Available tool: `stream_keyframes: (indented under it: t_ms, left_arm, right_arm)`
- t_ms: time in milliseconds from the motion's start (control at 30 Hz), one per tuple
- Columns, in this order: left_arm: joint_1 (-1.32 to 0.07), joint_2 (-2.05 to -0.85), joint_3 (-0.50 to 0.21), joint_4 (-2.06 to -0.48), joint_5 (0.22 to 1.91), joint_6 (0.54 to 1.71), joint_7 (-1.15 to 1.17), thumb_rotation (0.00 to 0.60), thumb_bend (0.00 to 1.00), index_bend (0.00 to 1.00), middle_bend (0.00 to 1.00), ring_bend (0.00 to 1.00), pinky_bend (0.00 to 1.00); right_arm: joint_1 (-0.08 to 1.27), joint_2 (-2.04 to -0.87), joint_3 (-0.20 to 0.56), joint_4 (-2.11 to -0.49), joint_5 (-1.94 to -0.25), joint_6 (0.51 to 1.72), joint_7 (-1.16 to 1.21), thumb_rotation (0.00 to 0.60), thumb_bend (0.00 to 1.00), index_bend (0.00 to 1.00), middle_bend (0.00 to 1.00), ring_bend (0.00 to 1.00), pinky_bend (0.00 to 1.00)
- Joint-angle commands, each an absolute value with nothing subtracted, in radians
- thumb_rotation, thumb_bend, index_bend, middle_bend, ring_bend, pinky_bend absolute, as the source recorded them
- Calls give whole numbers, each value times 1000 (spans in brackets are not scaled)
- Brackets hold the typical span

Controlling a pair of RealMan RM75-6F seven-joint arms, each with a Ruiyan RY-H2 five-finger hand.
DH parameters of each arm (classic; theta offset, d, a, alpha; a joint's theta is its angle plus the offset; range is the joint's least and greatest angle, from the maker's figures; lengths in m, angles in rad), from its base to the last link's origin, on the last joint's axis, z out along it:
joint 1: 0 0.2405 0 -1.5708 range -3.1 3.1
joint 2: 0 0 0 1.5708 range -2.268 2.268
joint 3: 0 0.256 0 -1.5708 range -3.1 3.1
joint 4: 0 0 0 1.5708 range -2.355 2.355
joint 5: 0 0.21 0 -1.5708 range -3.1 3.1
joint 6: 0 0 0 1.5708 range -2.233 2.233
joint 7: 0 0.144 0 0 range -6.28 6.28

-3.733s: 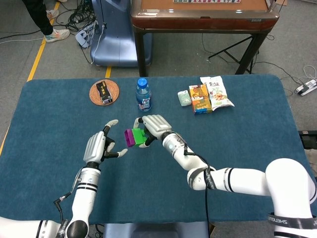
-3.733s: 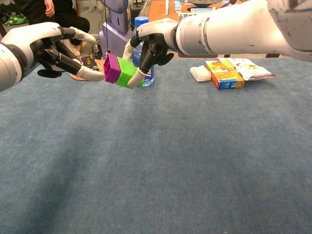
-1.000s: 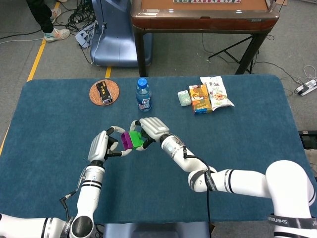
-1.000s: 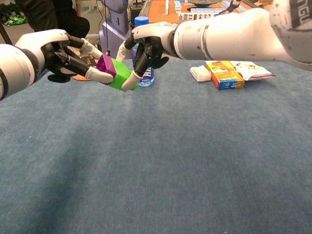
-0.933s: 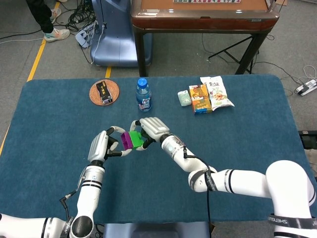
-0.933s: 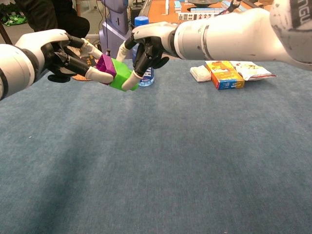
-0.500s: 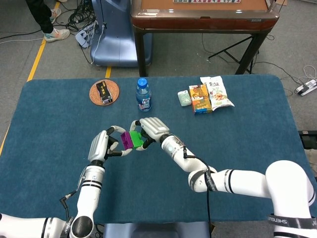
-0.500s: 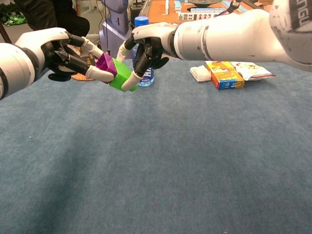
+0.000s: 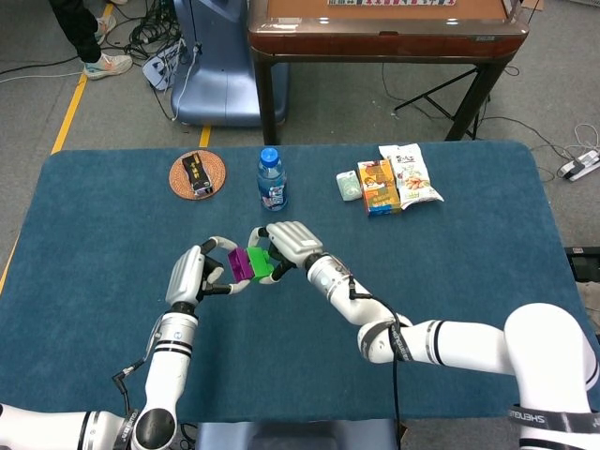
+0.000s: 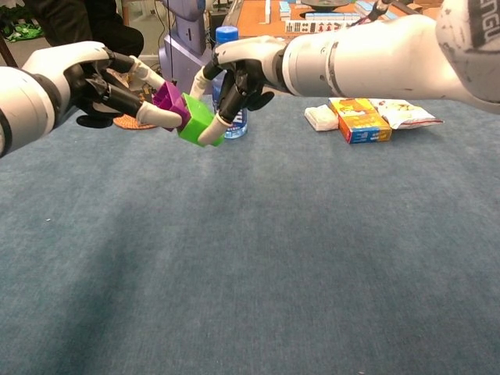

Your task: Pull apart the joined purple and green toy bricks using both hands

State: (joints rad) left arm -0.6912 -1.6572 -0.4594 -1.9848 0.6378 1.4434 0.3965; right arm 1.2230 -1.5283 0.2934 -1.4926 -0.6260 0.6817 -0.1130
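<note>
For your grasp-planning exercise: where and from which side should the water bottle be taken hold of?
Grip the water bottle around its labelled body, probably from its right: it stands upright, the bricks and both hands are in front, and the coaster lies to its left.

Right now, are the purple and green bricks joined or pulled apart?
Joined. The purple brick and green brick meet with no gap in the chest view, held above the table by the left hand and right hand.
</note>
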Motion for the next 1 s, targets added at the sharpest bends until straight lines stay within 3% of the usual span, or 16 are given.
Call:
stream_keyframes:
  t_ms: [33, 533, 900, 1000]
  left_arm:
    - [-690, -1657, -460, -1984, 641, 1446, 394, 600, 0, 702, 1000, 1000, 1000]
    - [-661, -1638, -443, -1982, 646, 1440, 366, 600, 0, 708, 1000, 1000, 1000]
    - [-659, -1610, -356, -1934, 644, 1313, 372, 600, 0, 618, 1000, 1000, 1000]
    - [-679, -1617, -330, -1911, 646, 1302, 420, 600, 0, 532, 1000, 1000, 1000]
  right_arm:
    - [1222, -1528, 293, -1492, -627, 681, -112, 600, 0, 556, 1000, 1000, 1000]
    - [1192, -1502, 258, -1505, -627, 693, -122, 600, 0, 556, 1000, 1000, 1000]
    - [1193, -1505, 82, -1479, -507, 822, -403, 600, 0, 556, 1000, 1000, 1000]
    - [1196, -1534, 60, -1455, -469, 847, -468, 600, 0, 489, 1000, 1000, 1000]
